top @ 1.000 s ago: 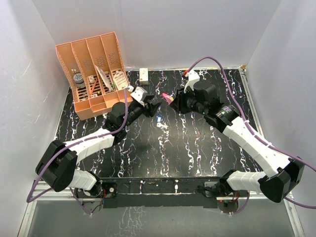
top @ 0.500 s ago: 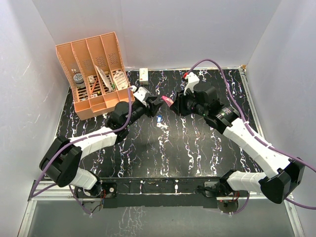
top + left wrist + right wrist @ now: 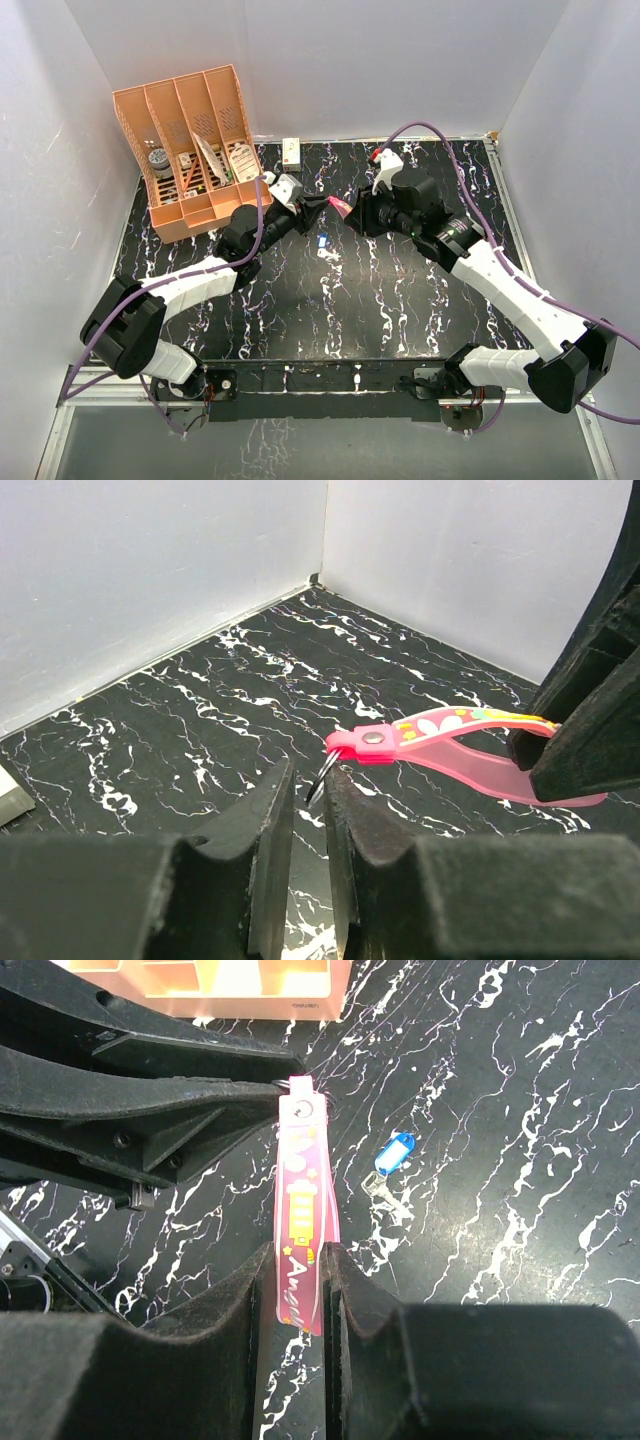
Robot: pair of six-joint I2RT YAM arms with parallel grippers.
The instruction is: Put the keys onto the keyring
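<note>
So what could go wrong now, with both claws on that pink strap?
1. The right gripper holds the keyring by its soft strap, while the left gripper is closing on its thin metal ring. Pulling apart could slip the ring free or twist the strap.
2. The blue-headed key lies loose on the table. Both grippers are occupied, so one must let go to fetch it, perhaps dropping the keyring.

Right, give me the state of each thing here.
keyring: held off the table between both tools, no keys on it.
right tool: shut on keyring strap.
left tool: closing on keyring's metal ring.
blue key: flat on table, loose.
pale key: beside it, loose.
</note>
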